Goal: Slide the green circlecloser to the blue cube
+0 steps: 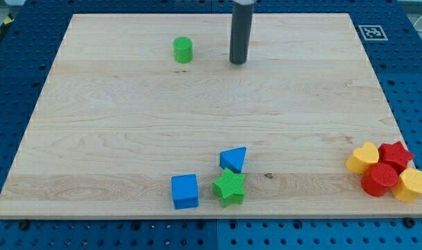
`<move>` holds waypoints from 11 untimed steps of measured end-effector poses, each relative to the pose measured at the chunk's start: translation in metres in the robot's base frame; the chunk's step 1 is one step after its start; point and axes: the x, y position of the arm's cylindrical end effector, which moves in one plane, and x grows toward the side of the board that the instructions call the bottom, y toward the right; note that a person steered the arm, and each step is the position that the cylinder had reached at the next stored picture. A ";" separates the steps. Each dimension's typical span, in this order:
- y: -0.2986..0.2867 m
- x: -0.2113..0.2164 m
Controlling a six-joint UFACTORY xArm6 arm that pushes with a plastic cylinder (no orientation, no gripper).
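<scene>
The green circle stands near the view's top, left of centre, on the wooden board. The blue cube sits near the view's bottom edge, far below the circle. My tip rests on the board to the right of the green circle, apart from it by a clear gap. The dark rod rises from the tip out of the view's top.
A blue triangle and a green star sit just right of the blue cube. A yellow heart, a red star, a red cylinder and a yellow block cluster at the bottom right.
</scene>
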 end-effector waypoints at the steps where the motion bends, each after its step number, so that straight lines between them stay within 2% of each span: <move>1: -0.031 -0.037; 3: -0.066 0.008; 4: -0.066 0.007; 5: -0.070 -0.030; 6: -0.102 -0.036; 7: -0.103 -0.004; 9: -0.081 0.106; 10: -0.079 0.143; 11: -0.081 0.158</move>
